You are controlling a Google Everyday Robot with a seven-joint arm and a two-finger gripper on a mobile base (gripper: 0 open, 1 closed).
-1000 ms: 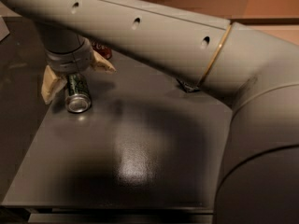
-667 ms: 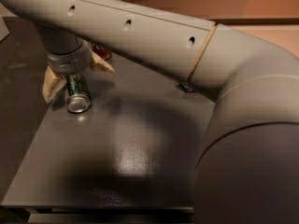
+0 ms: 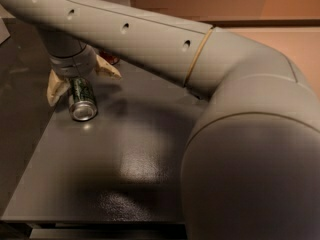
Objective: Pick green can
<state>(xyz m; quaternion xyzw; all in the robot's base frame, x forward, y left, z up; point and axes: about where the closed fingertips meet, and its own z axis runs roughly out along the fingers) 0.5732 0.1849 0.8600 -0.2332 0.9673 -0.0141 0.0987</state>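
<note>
1. Gripper [image 3: 84, 88]: hangs at the upper left of the camera view, at the end of the long grey arm [image 3: 150, 39] that sweeps in from the right. It is positioned directly over the task's object, so that its two cream fingers [image 3: 56, 90] come down on opposite sides of it.
2. Finger state: spread. One finger lies close against the can's left flank. The other splays out to the right with its tip clear of the can. No firm pinch is visible, so the can is judged bracketed rather than gripped.
3. Green can [image 3: 82, 101]: sits between the fingers near the far left corner of the dark table [image 3: 125, 174]. Its silver end faces the camera and its dark green body runs back under the wrist. It rests on the surface and is not raised off it.
4. Red can [image 3: 111, 59]: only a sliver shows behind the arm, near the right finger. It is the distractor, and the gripper's straddle leaves it outside the fingers.
5. Step in hand (judgement): grasp alignment is complete and closure is not yet made. The next move calls for the fingers to close squarely across the can's round sides.
6. Risk (judgement): a smooth cylinder can roll or squirt out if the fingers close off-centre.
</note>
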